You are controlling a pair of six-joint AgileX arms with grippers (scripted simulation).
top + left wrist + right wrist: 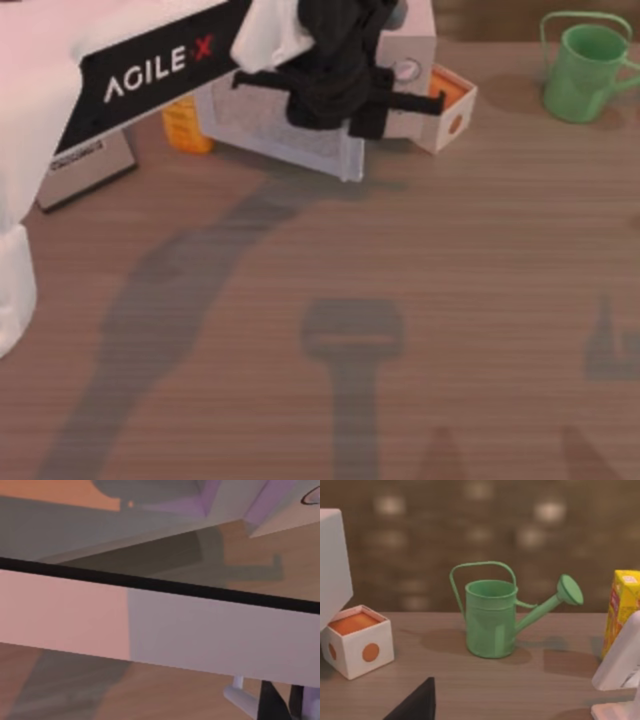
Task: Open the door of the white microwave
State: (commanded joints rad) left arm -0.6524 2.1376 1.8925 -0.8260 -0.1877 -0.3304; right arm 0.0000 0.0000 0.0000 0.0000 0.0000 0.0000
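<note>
Top view first: the white microwave (405,45) sits at about twelve o'clock on the table (420,300), at the far edge, mostly covered by the left arm (140,70) reaching in from ten o'clock. The left gripper (340,95) hangs right over the microwave's front, its black fingers spread wide along a line from nine to three o'clock. The door (285,130), white with a grey speckled window, stands ajar: its long axis runs from about ten o'clock to four o'clock, and its free end at the four o'clock tip lies just below the gripper. Whether a finger touches the door cannot be told. One silver knob (407,69) shows beside the gripper. A small white box (452,108) with orange inside lies just beside the microwave at its three o'clock; a green watering can (582,72) stands well apart at two o'clock. An orange container (186,124) and a grey box (85,168) are partly hidden under the arm.

Left wrist view: a wide white band with a black top edge, most likely the door (200,630), crosses the picture close up, sloping slightly. Only dark finger parts show at one corner.

Right wrist view: the watering can (492,617), the orange-filled box (357,640) and a yellow carton (622,605), cut off at the edge, stand on the table. Of the right gripper only a dark tip shows, so its state cannot be told.
</note>
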